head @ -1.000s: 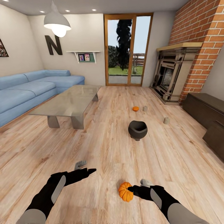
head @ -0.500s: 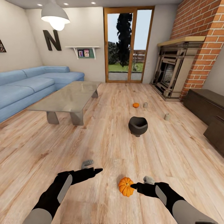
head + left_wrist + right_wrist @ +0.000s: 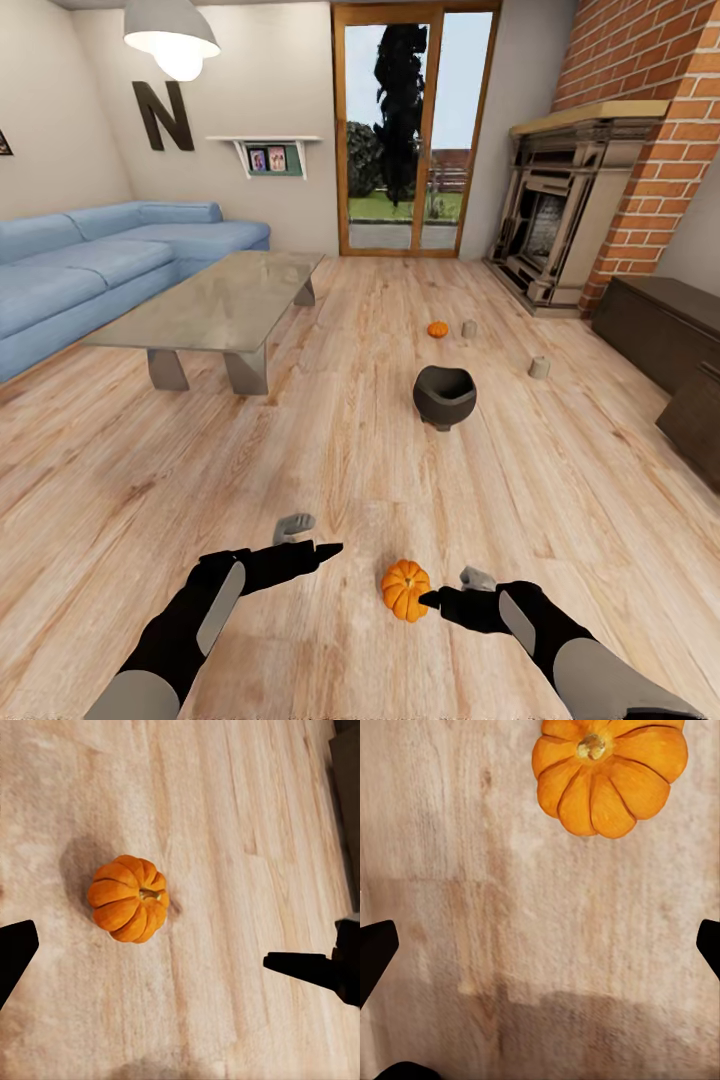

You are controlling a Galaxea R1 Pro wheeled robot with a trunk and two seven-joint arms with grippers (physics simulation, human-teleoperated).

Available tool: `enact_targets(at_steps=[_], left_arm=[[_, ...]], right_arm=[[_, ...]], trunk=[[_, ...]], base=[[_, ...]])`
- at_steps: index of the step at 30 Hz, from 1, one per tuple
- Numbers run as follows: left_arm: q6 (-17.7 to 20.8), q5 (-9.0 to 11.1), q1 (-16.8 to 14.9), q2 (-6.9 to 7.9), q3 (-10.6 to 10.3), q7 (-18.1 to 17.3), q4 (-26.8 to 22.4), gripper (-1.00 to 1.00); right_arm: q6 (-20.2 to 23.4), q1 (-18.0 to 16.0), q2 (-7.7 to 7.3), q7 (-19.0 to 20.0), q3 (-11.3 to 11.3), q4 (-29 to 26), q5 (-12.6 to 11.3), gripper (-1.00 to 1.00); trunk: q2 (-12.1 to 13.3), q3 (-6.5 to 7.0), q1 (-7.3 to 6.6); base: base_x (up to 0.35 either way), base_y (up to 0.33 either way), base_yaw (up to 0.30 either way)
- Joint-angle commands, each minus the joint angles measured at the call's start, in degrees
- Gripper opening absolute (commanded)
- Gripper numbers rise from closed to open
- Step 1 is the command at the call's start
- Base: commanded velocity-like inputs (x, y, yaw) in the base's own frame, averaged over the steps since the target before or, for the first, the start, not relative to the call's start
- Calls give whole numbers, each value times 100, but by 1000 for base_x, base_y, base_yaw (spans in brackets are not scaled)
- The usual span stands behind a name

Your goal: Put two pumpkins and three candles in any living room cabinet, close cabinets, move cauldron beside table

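One orange pumpkin (image 3: 405, 588) lies on the wood floor right in front of me, also seen in the left wrist view (image 3: 129, 898) and the right wrist view (image 3: 607, 774). My right gripper (image 3: 452, 589) is open just to its right, one dark fingertip close to its side; the pumpkin is not between the fingers. My left gripper (image 3: 313, 536) is open, a short way left of it. Farther off are the second pumpkin (image 3: 437, 329), two candles (image 3: 469, 328) (image 3: 539, 368) and the black cauldron (image 3: 445, 395). The glass table (image 3: 215, 310) stands at the left, the dark cabinet (image 3: 655, 335) at the right wall.
A blue sofa (image 3: 90, 265) runs along the left wall behind the table. A brick fireplace (image 3: 555, 220) fills the far right corner, and a glass door (image 3: 415, 130) is at the back. A dark cabinet part (image 3: 695, 420) juts out at the right.
The whole view has shifted as the camera moved. My left gripper has come closer to the near pumpkin. The right gripper stays open beside it.
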Motion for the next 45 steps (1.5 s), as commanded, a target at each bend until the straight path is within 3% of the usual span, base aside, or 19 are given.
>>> enact_targets(at_steps=[1,14,28,36,45], left_arm=[[42,37,-3,2,9,3,6,100],[40,30,-2,12,19,7,41,100],[29,17,-4,14,21,44,41,100],[21,15,-2,11,19,40,40,100],[34,22,-3,10,15,6,33,100]], right_arm=[[45,-7,-1,5,-6,-7,-24,100],[47,-17,7,-1,-2,-8,-24,100],[47,-17,-2,2,-2,-8,-24,100],[37,-17,-2,-3,-2,-8,-23,100],[10,-17,-2,4,-2,-8,-24,100]], trunk=[[-2,-15,-1],[-2,-136,-1],[-2,-266,-1],[-2,-307,-1],[-363,-471,196]], base=[[0,0,0],[11,0,0],[302,8,0],[66,0,0],[3,0,0]])
